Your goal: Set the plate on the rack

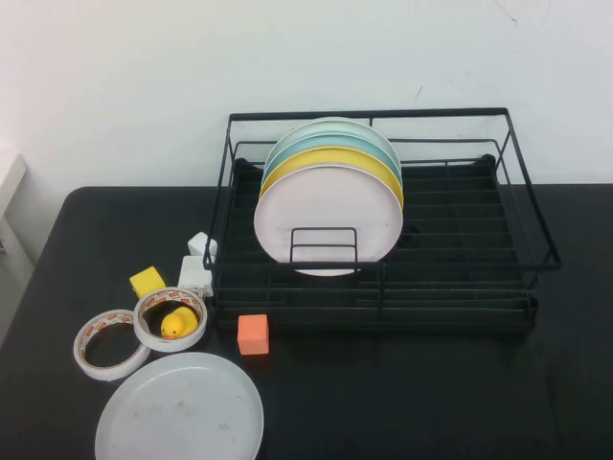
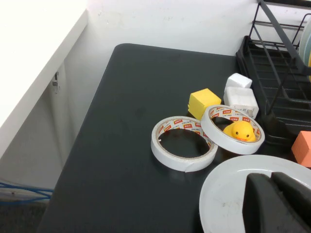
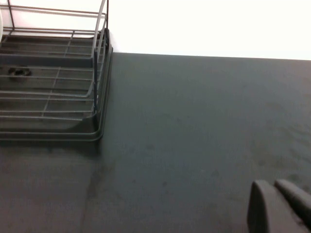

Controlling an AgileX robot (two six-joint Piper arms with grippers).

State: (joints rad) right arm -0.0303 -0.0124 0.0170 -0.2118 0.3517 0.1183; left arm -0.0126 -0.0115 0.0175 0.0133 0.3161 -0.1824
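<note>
My left gripper (image 2: pixel 281 191) hangs with its fingers pressed together high up and short of the plate (image 1: pixel 179 409), which lies flat at the table's front left; my right gripper (image 3: pixel 282 199), fingers likewise pressed together, hovers over bare table (image 3: pixel 194 145) to the right of the rack (image 1: pixel 383 287). Just beyond the plate lie two tape rolls (image 1: pixel 113 343), one ringing a yellow duck (image 1: pixel 176 322), while the rack behind holds upright plates, a pale pink plate (image 1: pixel 329 220) foremost.
</note>
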